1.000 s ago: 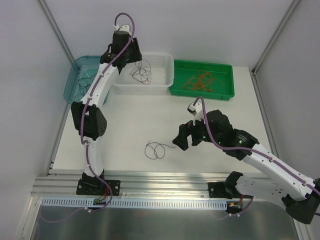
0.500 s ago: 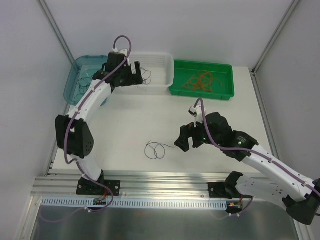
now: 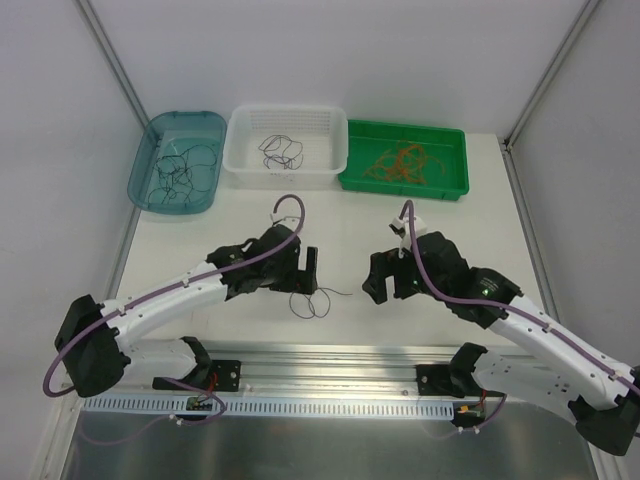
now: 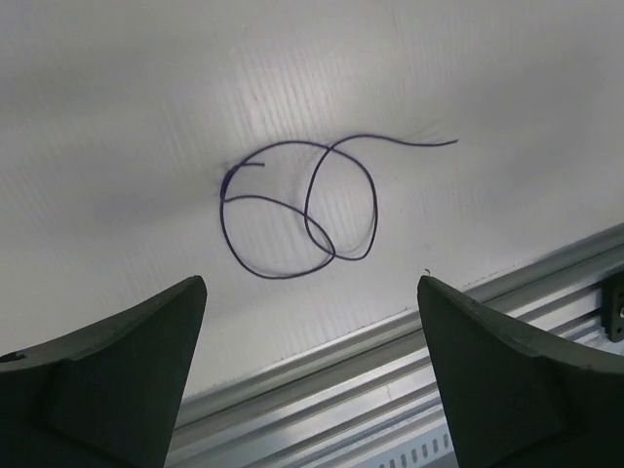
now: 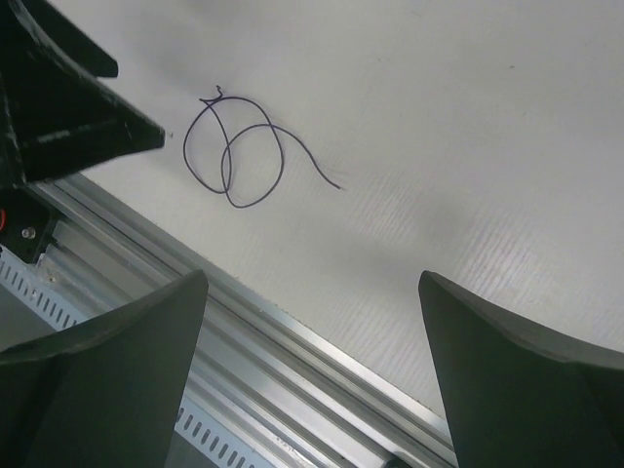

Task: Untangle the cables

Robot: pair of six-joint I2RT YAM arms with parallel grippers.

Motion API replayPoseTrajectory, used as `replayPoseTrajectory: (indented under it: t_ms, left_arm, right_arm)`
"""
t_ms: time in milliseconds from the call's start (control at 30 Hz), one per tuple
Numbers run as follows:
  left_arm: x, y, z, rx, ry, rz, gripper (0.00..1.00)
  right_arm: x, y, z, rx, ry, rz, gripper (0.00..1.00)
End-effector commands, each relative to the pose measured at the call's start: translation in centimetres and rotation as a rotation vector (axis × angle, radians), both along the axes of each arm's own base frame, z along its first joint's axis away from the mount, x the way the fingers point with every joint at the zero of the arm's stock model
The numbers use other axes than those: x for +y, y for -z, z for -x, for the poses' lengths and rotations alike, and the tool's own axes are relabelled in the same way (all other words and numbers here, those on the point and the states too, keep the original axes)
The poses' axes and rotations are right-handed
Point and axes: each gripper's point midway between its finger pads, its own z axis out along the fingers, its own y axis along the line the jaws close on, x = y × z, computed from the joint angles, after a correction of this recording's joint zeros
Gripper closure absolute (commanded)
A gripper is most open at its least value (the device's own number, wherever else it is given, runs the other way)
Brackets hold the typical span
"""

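Note:
One dark thin cable point(image 3: 312, 300) lies in two small loops on the white table, near the front edge. My left gripper point(image 3: 304, 279) hovers just left of and above it, open and empty. In the left wrist view the cable point(image 4: 308, 207) sits ahead of the spread left gripper point(image 4: 310, 283). My right gripper point(image 3: 376, 284) stands to its right, open and empty. In the right wrist view the cable point(image 5: 226, 166) lies beyond the right gripper point(image 5: 312, 278). More cables rest in the three trays at the back.
At the back stand a teal tray point(image 3: 146, 150) with dark cables, a white basket point(image 3: 240, 170) with black cables, and a green tray point(image 3: 450, 160) with orange cables. An aluminium rail point(image 3: 330, 352) runs along the table's front edge, close in front of the loose cable.
My left gripper opened over the white basket, then the left arm swung down to the front beside the loose cable. The right gripper shifted slightly right.

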Motion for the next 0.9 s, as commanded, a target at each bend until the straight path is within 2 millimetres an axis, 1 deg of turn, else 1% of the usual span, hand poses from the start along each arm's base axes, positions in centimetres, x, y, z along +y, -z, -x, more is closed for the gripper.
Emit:
replayPoseTrajectory:
  t_ms: [0, 33, 67, 100, 133, 167, 200, 267, 300, 333, 367, 400, 433, 467, 500, 533, 567, 600, 700, 867]
  left_arm:
    - [0.4, 0.5, 0.3, -0.030, -0.161, -0.042, 0.10]
    - [0.1, 1.4, 0.5, -0.006, -0.180, -0.062, 0.10]
    - [-0.5, 1.9, 0.9, 0.007, -0.174, -0.075, 0.11]
    - [-0.8, 2.0, 0.7, 0.006, -0.191, -0.086, 0.12]
    - [-1.0, 3.2, 0.8, 0.036, -0.210, -0.119, 0.14]
    - [-1.5, 3.3, 0.8, 0.033, -0.217, -0.128, 0.16]
    - [-1.4, 4.3, 0.7, 0.033, -0.239, -0.167, 0.18]
    - [-1.8, 4.7, 0.5, 0.038, -0.271, -0.174, 0.28]
    - [-1.8, 5.5, 0.6, 0.048, -0.274, -0.200, 0.30]
    - [-2.0, 5.7, 0.5, 0.052, -0.283, -0.205, 0.35]
    - [-2.3, 5.8, 0.4, 0.054, -0.281, -0.209, 0.38]
    - [-2.3, 6.6, 0.5, 0.067, -0.280, -0.233, 0.41]
    - [-2.5, 6.8, 0.5, 0.075, -0.278, -0.240, 0.46]
    - [-2.8, 7.0, 0.5, 0.078, -0.278, -0.243, 0.49]
    - [-2.8, 7.7, 0.6, 0.090, -0.280, -0.266, 0.52]
    - [-2.9, 8.0, 0.7, 0.102, -0.284, -0.269, 0.55]
    - [-3.1, 8.2, 0.7, 0.109, -0.283, -0.272, 0.60]
    - [-3.0, 8.8, 0.8, 0.119, -0.284, -0.288, 0.61]
    - [-2.8, 9.7, 1.2, 0.143, -0.292, -0.310, 0.63]
    - [-2.1, 10.7, 1.8, 0.171, -0.329, -0.328, 0.62]
  right_arm:
    - [-1.0, -0.3, 0.0, -0.016, 0.044, 0.007, 0.05]
    - [-1.1, -0.2, 0.0, -0.015, 0.046, 0.008, 0.05]
    - [-1.2, -0.3, 0.1, -0.018, 0.049, 0.002, 0.05]
    - [-1.3, -0.2, 0.2, -0.019, 0.051, 0.002, 0.05]
    - [-1.5, -0.3, 0.3, -0.021, 0.054, 0.000, 0.06]
    - [-1.7, -0.5, 0.4, -0.029, 0.056, -0.007, 0.05]
    - [-2.1, -0.2, 0.6, -0.028, 0.061, 0.001, 0.05]
    - [-2.7, -0.2, 0.6, -0.036, 0.073, 0.013, 0.05]
    - [-3.1, -0.2, 0.9, -0.039, 0.073, 0.018, 0.05]
    - [-3.4, -0.1, 0.9, -0.041, 0.079, 0.024, 0.05]
    - [-3.7, -0.1, 1.0, -0.047, 0.082, 0.029, 0.05]
    - [-4.0, -0.1, 1.1, -0.052, 0.084, 0.032, 0.05]
    - [-4.1, 0.0, 1.2, -0.052, 0.085, 0.034, 0.05]
    - [-4.2, 0.1, 1.2, -0.054, 0.087, 0.039, 0.05]
    - [-4.3, 0.0, 1.2, -0.057, 0.087, 0.039, 0.05]
    - [-4.4, 0.1, 1.2, -0.059, 0.088, 0.041, 0.04]
    - [-4.5, 0.1, 1.2, -0.060, 0.091, 0.042, 0.04]
    - [-4.4, 0.1, 1.2, -0.059, 0.088, 0.046, 0.04]
    - [-4.4, 0.0, 1.2, -0.062, 0.085, 0.040, 0.04]
    - [-4.4, -0.1, 1.1, -0.069, 0.079, 0.051, 0.04]
